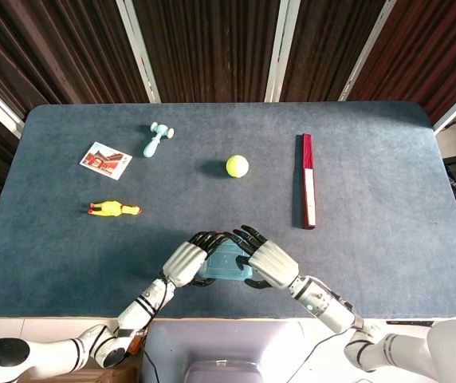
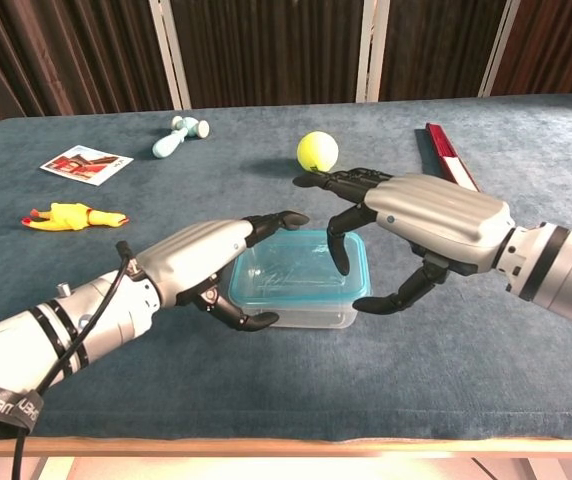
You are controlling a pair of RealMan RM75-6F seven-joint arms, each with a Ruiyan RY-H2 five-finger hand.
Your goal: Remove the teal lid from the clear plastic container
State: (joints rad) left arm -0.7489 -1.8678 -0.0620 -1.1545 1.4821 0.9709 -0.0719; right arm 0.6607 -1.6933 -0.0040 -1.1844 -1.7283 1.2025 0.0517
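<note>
Dark blue counter (image 1: pixel 371 239), brown slatted wall behind. Clear plastic container (image 2: pixel 301 300) sits near the front edge, teal lid (image 2: pixel 301 268) on it. Left hand (image 2: pixel 201 262) cups the container's left side, fingers curled round it. Right hand (image 2: pixel 421 222) hangs over the right side, fingers spread, one fingertip down on the lid, prying up its right edge. Tennis ball (image 1: pixel 237 166) further back, well apart.
</note>
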